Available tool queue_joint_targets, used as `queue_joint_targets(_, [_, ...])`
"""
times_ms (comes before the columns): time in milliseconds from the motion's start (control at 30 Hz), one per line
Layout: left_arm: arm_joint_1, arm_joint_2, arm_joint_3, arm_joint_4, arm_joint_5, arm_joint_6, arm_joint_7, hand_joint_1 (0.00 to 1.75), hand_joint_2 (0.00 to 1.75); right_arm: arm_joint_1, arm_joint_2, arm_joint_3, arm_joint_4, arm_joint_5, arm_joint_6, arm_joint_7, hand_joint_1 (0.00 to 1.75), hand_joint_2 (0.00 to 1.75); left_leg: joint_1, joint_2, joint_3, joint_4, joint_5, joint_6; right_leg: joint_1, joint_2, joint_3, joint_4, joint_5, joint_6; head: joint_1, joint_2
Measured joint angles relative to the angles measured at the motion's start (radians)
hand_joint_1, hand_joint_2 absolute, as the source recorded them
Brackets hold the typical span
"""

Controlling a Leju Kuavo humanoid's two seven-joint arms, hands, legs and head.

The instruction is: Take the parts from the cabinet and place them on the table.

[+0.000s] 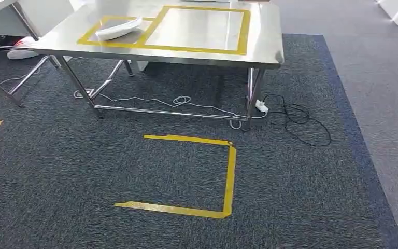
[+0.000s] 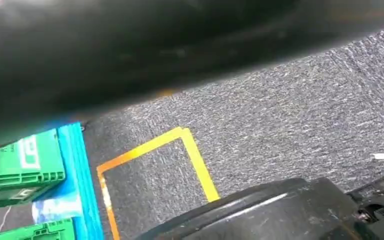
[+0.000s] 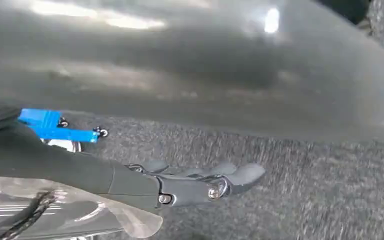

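so, from the head view i see the steel table [image 1: 269, 31] ahead across the carpet, with yellow tape frames on its top. one white part [image 1: 118, 28] already lies in the smaller frame; the larger frame beside it is bare, so i judge the job partly done, with more fetching left. my right hand [image 3: 200, 182] hangs over the carpet, fingers stretched out, holding nothing. i cannot tell the left hand's state.
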Motion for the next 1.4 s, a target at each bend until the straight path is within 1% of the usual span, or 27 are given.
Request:
queue_joint_targets(167, [0.0, 0.001, 0.014, 0.0, 0.002, 0.001, 0.0, 0.0, 0.0, -0.001, 0.0, -0.011, 0.0, -0.002, -0.003, -0.008, 0.0, 0.0, 0.001, 0.0, -0.002, 0.0, 0.001, -0.001, 0.0, 0.0, -0.002, 0.002, 0.0, 0.0, 0.0, 0.0])
queue_joint_targets(533, [0.0, 0.003, 0.016, 0.0, 0.0, -0.003, -0.007, 0.0, 0.0, -0.001, 0.0, -0.014, 0.0, -0.001, -0.018, -0.003, 0.0, 0.0, 0.001, 0.0, -0.007, 0.001, 0.0, -0.001, 0.0, 0.0, -0.006, 0.002, 0.001, 0.0, 0.0, 0.0])
queue_joint_targets(733, [0.0, 0.006, 0.016, 0.0, 0.0, -0.016, 0.01, 0.0, 0.0, -0.001, 0.0, -0.014, 0.0, 0.0, -0.022, 0.002, 0.0, 0.0, 0.001, 0.0, -0.008, 0.002, 0.0, -0.001, 0.0, 0.0, -0.007, 0.002, 0.001, 0.001, 0.0, 0.0])
queue_joint_targets(1000, [0.001, 0.008, 0.023, 0.0, 0.0, -0.017, 0.026, 0.0, 0.0, -0.002, 0.0, -0.013, 0.0, 0.002, -0.027, -0.001, 0.0, 0.0, 0.001, 0.0, -0.008, 0.002, 0.0, -0.001, 0.0, 0.0, -0.007, 0.002, 0.001, 0.001, 0.0, 0.0])
queue_joint_targets(1300, [0.002, 0.013, 0.041, 0.0, 0.011, -0.018, 0.033, 0.0, 0.0, -0.003, 0.003, 0.005, 0.0, 0.009, -0.037, -0.01, 0.0, 0.0, 0.001, 0.0, -0.01, 0.002, 0.0, -0.001, 0.0, 0.0, -0.008, 0.002, 0.001, 0.001, 0.0, 0.0])
queue_joint_targets(1400, [0.003, 0.017, 0.043, 0.0, 0.013, -0.031, 0.032, 0.0, 0.0, -0.005, 0.007, 0.013, 0.0, 0.013, -0.041, -0.01, 0.0, 0.0, 0.001, 0.0, -0.01, 0.003, 0.0, -0.001, -0.001, 0.0, -0.009, 0.002, 0.001, 0.001, 0.0, 0.0])
